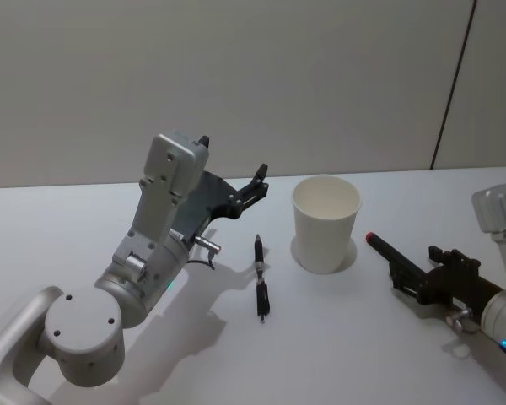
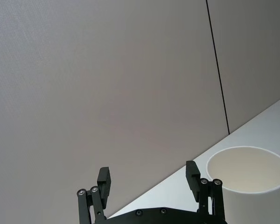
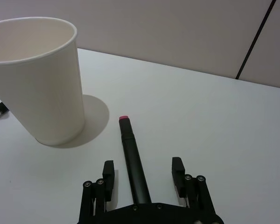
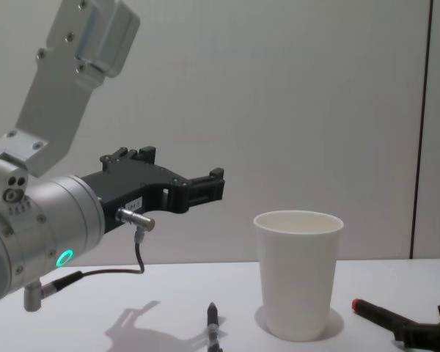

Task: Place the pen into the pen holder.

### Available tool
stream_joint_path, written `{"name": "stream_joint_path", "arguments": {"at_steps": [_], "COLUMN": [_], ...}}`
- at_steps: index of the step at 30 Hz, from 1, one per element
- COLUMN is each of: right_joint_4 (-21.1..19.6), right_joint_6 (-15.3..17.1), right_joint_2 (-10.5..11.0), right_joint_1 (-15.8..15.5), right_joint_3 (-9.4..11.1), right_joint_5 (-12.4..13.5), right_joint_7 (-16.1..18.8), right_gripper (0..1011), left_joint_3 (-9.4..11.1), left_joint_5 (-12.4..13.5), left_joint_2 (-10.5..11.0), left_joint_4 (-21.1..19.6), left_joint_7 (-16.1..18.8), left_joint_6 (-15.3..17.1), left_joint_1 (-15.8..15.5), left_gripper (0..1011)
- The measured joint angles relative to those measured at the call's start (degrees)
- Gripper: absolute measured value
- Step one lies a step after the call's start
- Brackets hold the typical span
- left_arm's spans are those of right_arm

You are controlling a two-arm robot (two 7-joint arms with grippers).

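Left pincer [image 1: 260, 180] raised above the desk [image 1: 51, 224], off to the left of the pen holder [image 1: 325, 224], fingers spread well apart. Right pincer [image 3: 143, 167] low over the desk on the right side, fingers likewise apart, one on either side of a red-capped pen [image 3: 131, 149] with a gap on both sides; pen seemingly lying on the desk, though hard to confirm. White pen holder upright near mid-desk, between the two pincers. Black pen [image 1: 261, 278] flat on the desk just left of the pen holder.
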Motion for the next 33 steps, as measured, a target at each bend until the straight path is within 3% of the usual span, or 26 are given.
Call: {"name": "stream_joint_path", "arguments": {"at_steps": [19,33], "right_joint_4": [0.2,0.3], "right_joint_6": [0.0,-0.1], "right_joint_2": [-0.1,-0.1], "right_joint_1": [0.1,0.2], "right_joint_3": [-0.1,-0.1], "right_joint_5": [-0.1,-0.1], "right_joint_7": [0.1,0.2], "right_gripper": [202,168], "left_joint_3": [0.0,0.0], "left_joint_5": [0.0,0.0], "left_joint_2": [0.0,0.0], "left_joint_4": [0.0,0.0], "left_joint_7": [0.0,0.0], "left_joint_6": [0.0,0.0], "left_joint_1": [0.0,0.0], "left_gripper": [1001,1001]}}
